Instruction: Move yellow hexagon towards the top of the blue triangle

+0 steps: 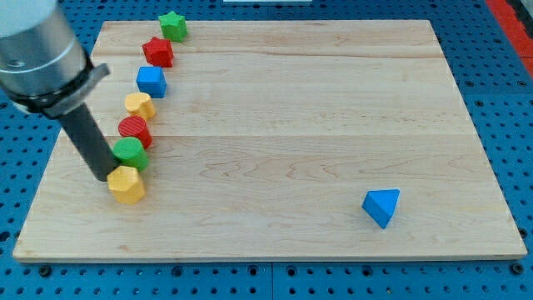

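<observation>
Yellow hexagon (127,184) sits near-left on the worktop (291,133), last in a curved line of blocks along the left side. My tip (103,176) is at its left edge, touching or just about — contact point is hidden by the rod, can't confirm. No hand on this rig, just the rod, so nothing to be spread or pinching.

Blue triangle (382,207) is well apart, near-right, alone. Its top side is the far side, so the hexagon has to cross most of the worktop rightward and end just beyond the triangle.

Tip on the hexagon's left makes sense: a push from there drives it right, toward the target. Path looks open.

Neighbours going far along the line: green round block (130,152) touching the hexagon, then red (134,131), yellow (140,106), blue cube (151,81), red (157,52), green star (173,25).

Risk, my guess: the green one is tight against the hexagon, so it may get dragged or make the hexagon rotate off the tip.
</observation>
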`<state>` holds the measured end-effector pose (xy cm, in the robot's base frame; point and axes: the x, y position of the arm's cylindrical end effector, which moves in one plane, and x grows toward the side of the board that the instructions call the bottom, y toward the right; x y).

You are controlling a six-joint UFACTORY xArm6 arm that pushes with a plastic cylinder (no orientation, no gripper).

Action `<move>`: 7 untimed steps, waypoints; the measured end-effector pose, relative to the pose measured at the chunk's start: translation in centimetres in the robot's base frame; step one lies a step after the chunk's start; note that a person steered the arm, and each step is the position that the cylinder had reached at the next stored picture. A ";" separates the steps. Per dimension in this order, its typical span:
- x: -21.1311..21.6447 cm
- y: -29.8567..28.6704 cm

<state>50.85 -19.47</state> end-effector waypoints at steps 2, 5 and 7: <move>1.8 -1.2; 3.4 2.9; 2.8 9.0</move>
<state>53.66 -10.42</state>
